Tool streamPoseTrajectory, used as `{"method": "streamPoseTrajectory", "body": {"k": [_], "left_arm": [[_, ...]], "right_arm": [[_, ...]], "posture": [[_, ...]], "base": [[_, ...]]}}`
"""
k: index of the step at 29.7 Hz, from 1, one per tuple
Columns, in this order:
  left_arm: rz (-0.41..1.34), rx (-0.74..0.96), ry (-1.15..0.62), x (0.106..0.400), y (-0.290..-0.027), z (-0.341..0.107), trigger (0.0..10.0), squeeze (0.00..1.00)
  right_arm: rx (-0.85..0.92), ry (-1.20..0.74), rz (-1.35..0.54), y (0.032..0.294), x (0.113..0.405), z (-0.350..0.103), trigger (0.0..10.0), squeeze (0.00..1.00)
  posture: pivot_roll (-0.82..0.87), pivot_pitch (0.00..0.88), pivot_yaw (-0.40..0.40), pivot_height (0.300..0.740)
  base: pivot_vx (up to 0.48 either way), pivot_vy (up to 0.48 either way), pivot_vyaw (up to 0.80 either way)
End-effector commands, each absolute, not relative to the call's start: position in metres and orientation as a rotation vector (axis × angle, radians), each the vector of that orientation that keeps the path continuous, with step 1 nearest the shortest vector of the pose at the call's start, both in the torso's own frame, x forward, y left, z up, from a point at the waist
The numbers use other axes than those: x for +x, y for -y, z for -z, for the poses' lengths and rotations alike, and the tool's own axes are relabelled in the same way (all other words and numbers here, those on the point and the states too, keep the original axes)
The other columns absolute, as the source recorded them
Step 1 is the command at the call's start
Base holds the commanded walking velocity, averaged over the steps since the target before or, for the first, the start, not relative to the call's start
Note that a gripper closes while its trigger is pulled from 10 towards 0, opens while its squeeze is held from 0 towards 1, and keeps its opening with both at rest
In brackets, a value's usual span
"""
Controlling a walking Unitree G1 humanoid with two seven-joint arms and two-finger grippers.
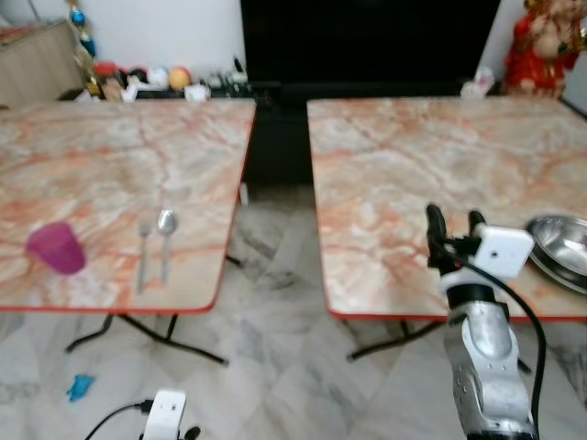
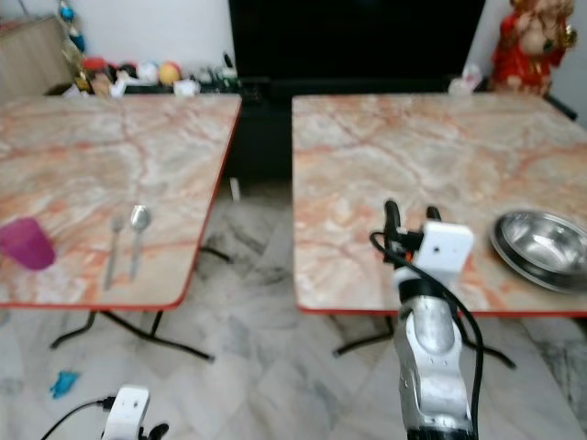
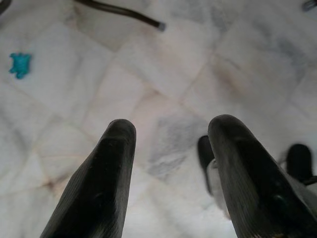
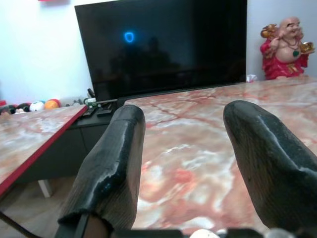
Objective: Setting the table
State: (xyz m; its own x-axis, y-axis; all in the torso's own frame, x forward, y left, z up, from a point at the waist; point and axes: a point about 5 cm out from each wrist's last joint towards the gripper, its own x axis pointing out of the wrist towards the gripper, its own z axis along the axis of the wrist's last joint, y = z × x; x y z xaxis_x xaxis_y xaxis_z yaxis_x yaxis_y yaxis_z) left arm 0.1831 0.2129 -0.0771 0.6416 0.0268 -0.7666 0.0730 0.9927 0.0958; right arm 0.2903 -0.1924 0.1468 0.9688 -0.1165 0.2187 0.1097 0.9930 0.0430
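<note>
Two marble-patterned tables with red edges, grey-white marble floor, large black television against a white wall, red seated figurine beside it

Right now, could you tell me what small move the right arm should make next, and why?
Probably swing the right pincer rightward toward the steel bowl. It hovers open and empty above the right table, while the fork, spoon and purple cup already lie on the left table.

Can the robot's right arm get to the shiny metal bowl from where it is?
Probably yes. The right end effector hovers open over the right marble table, and the shiny round metal bowl sits just beside it with nothing between them.
</note>
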Motion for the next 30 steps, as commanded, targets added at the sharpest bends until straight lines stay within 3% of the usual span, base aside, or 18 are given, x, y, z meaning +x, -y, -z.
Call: {"method": "streamPoseTrajectory", "body": {"k": [1,19,30], "left_arm": [[0.035,0.114,-0.887,0.183,-0.209,0.078,10.0,0.0],[0.041,0.107,-0.885,0.183,-0.208,0.078,10.0,0.0],[0.048,0.111,-0.888,0.183,-0.208,0.078,10.0,0.0]], "right_arm": [[-0.017,0.2,0.116,0.195,0.287,-0.142,10.0,0.0],[-0.111,-0.131,0.053,0.195,0.26,-0.053,10.0,0.0],[-0.078,-0.591,0.165,0.209,0.217,0.042,10.0,0.0]], "posture": [[-0.04,0.01,0.044,0.74],[-0.05,0.018,0.04,0.74],[-0.04,0.013,0.044,0.74]], "base": [[0.0,0.345,0.0],[0.0,0.349,0.0],[0.0,0.344,0.0]]}}
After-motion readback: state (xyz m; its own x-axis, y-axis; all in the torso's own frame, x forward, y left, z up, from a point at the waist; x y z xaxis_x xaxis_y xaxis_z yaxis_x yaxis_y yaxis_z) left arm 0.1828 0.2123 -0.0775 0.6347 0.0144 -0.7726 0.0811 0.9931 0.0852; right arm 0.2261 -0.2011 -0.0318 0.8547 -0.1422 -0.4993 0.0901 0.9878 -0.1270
